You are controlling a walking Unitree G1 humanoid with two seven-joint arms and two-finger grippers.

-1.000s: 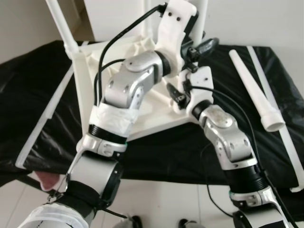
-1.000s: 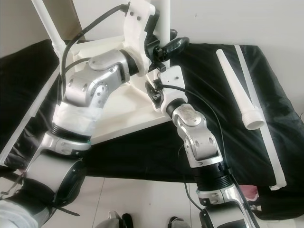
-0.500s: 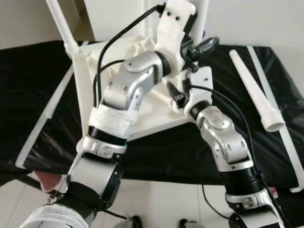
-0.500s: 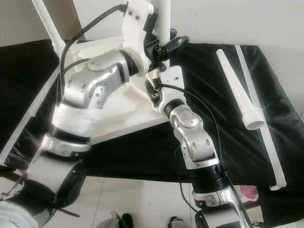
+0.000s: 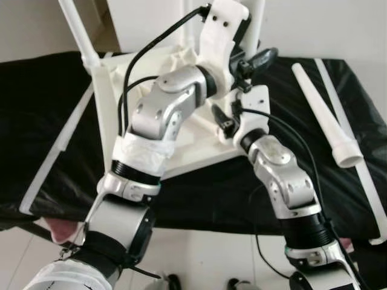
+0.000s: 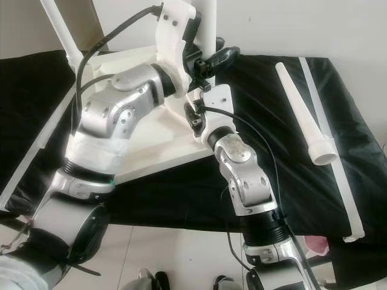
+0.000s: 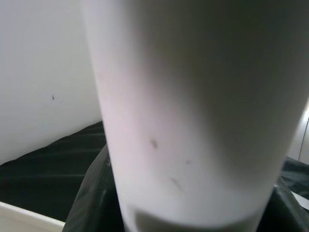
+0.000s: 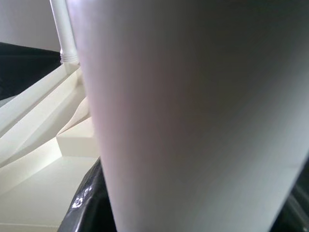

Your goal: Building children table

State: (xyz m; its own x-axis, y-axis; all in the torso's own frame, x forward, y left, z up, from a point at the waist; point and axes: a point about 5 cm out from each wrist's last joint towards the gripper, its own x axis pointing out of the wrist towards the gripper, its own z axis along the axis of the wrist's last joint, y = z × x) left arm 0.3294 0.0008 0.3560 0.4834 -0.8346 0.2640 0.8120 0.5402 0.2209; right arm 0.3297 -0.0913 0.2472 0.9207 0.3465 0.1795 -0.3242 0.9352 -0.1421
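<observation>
Fingers of your left gripper [image 6: 211, 60] look wrapped around the upright table leg [image 6: 208, 24], one black fingertip [image 6: 225, 56] curling past its right side, so read them as clamped on it; your left wrist view, with the white shaft pressed right up against the lens, fits that. You cannot tell from these pictures how the fingers of your right gripper [image 5: 225, 122] stand: its white wrist housing sits low at the foot of that same leg, and its wrist view has the shaft hard against the camera too. Holding high and low on one leg makes sense if you are keeping it plumb while it seats into the corner of the upturned white tabletop [image 5: 199, 154], which lies underside up on the black sheet [image 5: 48, 115]. Another fitted leg [image 5: 75, 27] stands at the far left corner, so the build looks partly done. One loose tapered leg [image 6: 305, 118] waits on the sheet well to your right, beside a long white rail [image 6: 332, 151], parked within reach for a later corner. My guess is the seating is not finished, since both arms are committed to this leg.
</observation>
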